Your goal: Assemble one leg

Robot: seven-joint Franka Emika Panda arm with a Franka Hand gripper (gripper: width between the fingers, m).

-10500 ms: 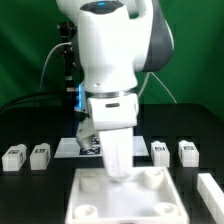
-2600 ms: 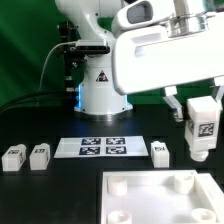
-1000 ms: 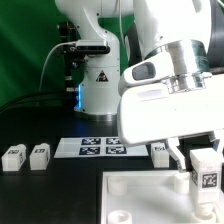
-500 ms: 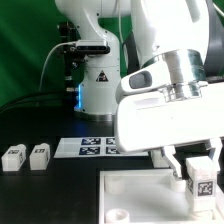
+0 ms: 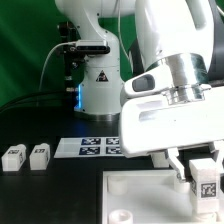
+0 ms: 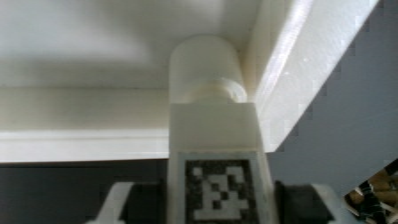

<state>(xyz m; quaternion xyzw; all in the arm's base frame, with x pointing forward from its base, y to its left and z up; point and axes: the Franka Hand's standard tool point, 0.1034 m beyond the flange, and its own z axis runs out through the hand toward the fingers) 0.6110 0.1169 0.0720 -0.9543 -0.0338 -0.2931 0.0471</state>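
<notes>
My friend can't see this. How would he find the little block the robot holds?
Find the big white panel in front. Over its corner at the exterior view's right, the pincer grips the leg, tag facing out. Two other blocks lie loose at the exterior view's left.

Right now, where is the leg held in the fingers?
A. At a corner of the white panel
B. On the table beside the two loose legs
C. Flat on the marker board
A: the leg, clamped between the fingers, stands at a corner of the white panel, and the wrist view shows its end at a corner socket.
</notes>
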